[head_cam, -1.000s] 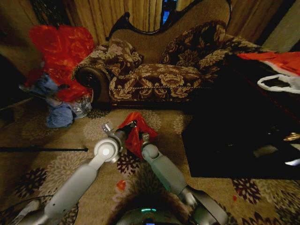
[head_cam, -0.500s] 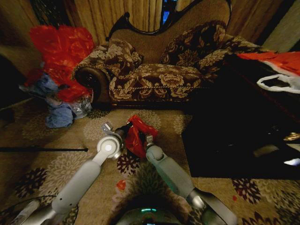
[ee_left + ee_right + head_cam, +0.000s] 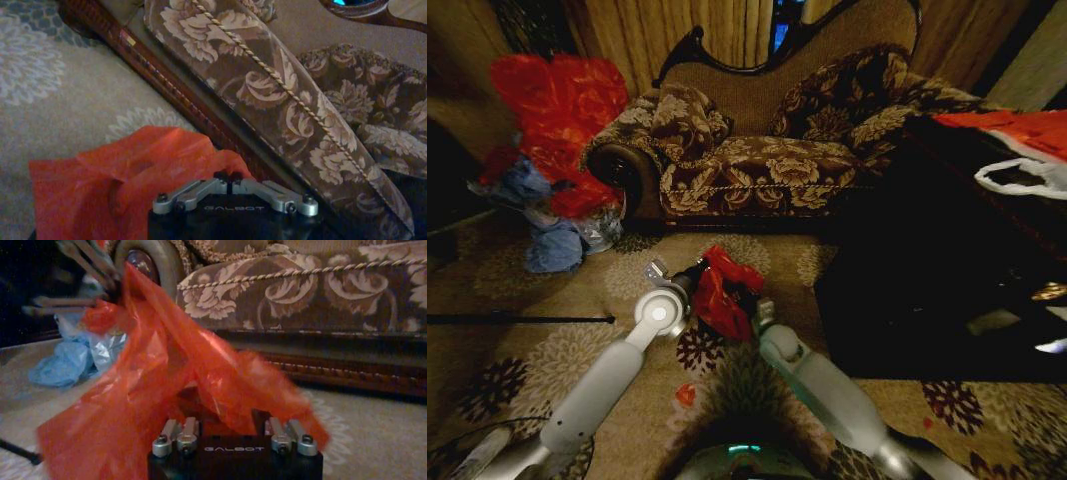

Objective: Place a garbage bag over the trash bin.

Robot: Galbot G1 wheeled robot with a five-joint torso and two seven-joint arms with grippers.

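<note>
Floral sofa (image 3: 767,150) behind black low table (image 3: 937,280).

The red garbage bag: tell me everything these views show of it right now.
The garbage bag is thin, glossy, bright red plastic, crumpled and creased. It hangs above the patterned carpet in front of the floral sofa, held by the left arm alone. The left pincer is shut on one edge of it; the right pincer is opening, and the film drapes loosely around it. No bin opening can be made out beneath it.

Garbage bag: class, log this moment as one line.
garbage bag hanging from left gripper above carpet | left gripper shut on one edge | right gripper opening | sofa behind
</note>
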